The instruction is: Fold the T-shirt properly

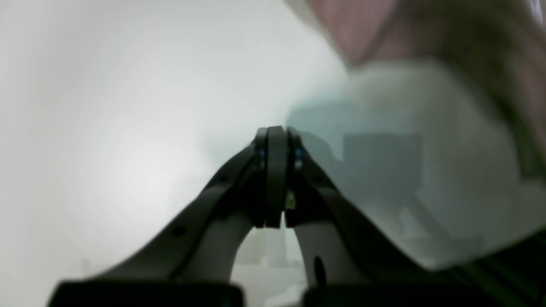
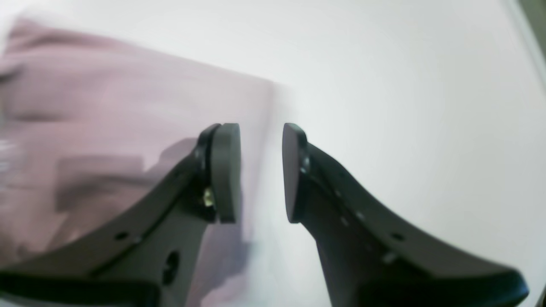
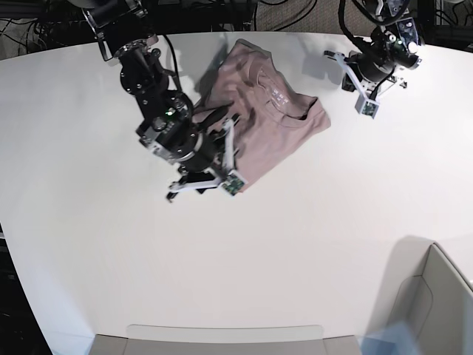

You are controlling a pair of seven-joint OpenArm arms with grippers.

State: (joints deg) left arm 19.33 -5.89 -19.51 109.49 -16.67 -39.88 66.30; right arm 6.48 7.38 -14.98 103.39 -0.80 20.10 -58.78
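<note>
So here's where I'm at. The T-shirt is lying on the white counter, toward the far side and a bit off centre, already folded into a smaller, roughly four-sided bundle with the collar edge facing my left arm's side. It looks pretty flat, just a few soft wrinkles.

My right tool hangs over the shirt's near edge with its jaws apart and nothing between them. In the right wrist view one pad sits over the pink fabric and the other over bare counter, so the shirt's edge runs right under the gap. It's well above the cloth, not touching it; that view is blurry.

My left tool is pressed fully closed and empty, off the shirt's far corner, apart from the fabric, over bare counter. The left wrist view is really smeared; I only catch a bit of pink at the top.

Other stuff: a pale box-like bin at the near corner of the counter, well apart from the shirt, and a tangle of cables behind the far edge. Nothing lies between either tool and the shirt.
</note>
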